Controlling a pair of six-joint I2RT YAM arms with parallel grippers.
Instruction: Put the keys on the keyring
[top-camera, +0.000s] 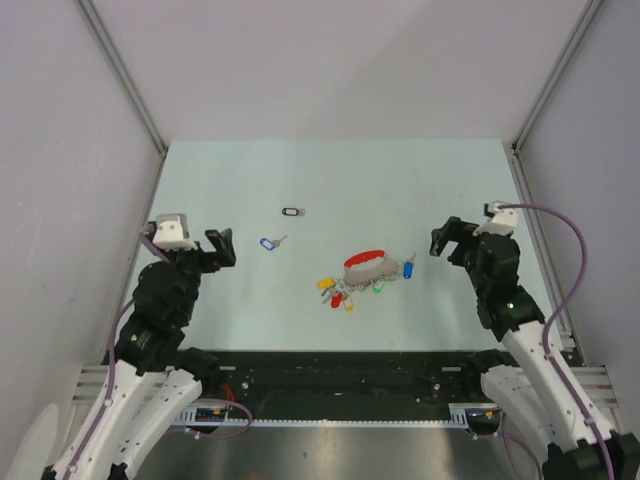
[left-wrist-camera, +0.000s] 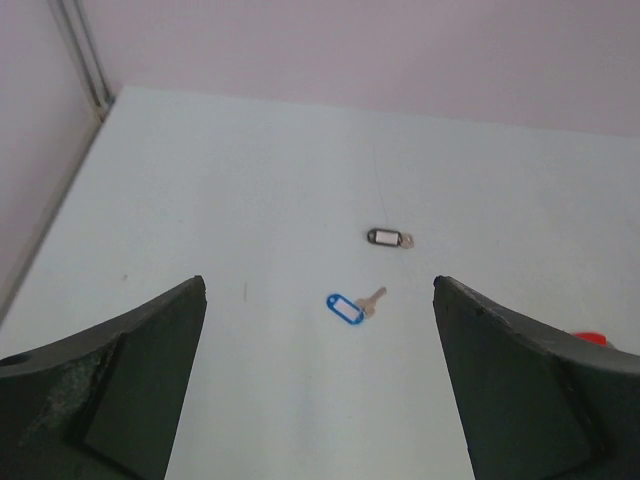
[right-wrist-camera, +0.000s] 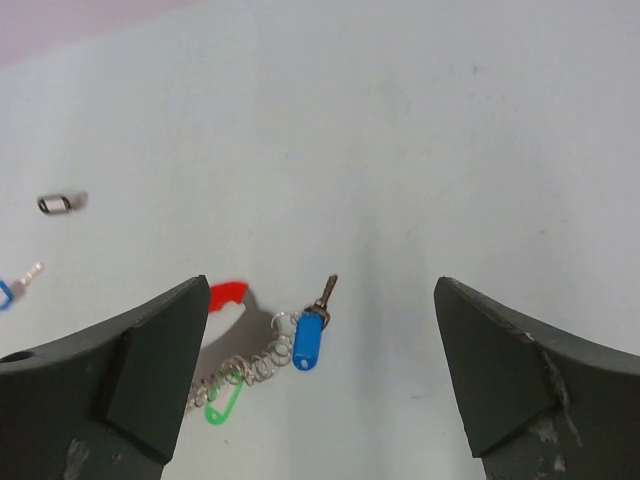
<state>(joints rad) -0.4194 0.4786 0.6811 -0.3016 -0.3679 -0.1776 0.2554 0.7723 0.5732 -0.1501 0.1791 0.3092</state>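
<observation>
**Both grippers open, 2 keys loose on the table**

The left gripper (top-camera: 222, 248) hangs above the left side of the table (top-camera: 300, 180), its 2 fingers spread wide with nothing between them. The right gripper (top-camera: 447, 238) is equally wide open and empty, just right of the keyring (top-camera: 362, 272).

The keyring lies near the table's middle, red band (top-camera: 364, 259) on its far side and yellow, red and green tags fanned toward the arms. In the right wrist view, 1 blue-tagged key (right-wrist-camera: 310, 338) lies at the end of the keyring's silver coil (right-wrist-camera: 245, 368), touching its end ring.

Well left of the keyring lies a loose blue-tagged key (left-wrist-camera: 347, 308). A black-tagged key (left-wrist-camera: 388, 237) lies just beyond it, apart.
</observation>
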